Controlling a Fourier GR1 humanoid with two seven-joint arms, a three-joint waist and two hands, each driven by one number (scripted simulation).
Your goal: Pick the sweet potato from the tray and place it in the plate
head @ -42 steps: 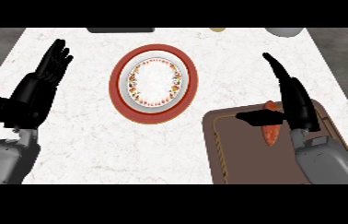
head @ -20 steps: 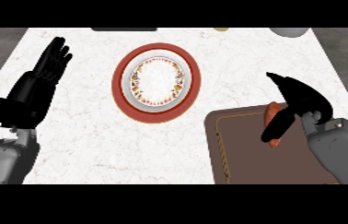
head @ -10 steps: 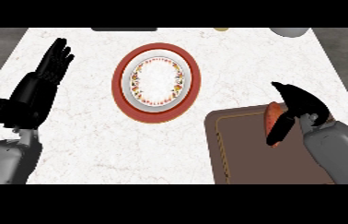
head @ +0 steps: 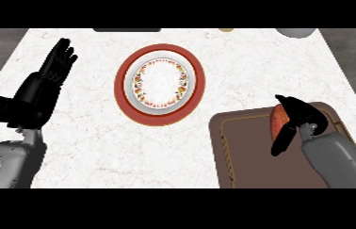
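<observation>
The right hand [head: 292,122] was curled round the sweet potato [head: 279,119] over the far right of the tray [head: 240,148], its long axis running near-to-far, with the plate [head: 160,84] off to the far left (the left hand [head: 50,77] rested open at the left edge).

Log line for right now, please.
right hand: curled on sweet potato | over tray | plate: empty | left hand: resting

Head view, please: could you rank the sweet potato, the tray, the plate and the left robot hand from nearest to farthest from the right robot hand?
From the right robot hand:
1. Sweet potato, inside its curled fingers.
2. Tray, directly beneath at lower right.
3. Plate, centre, up and to the left.
4. Left robot hand, open at the far left edge.
</observation>
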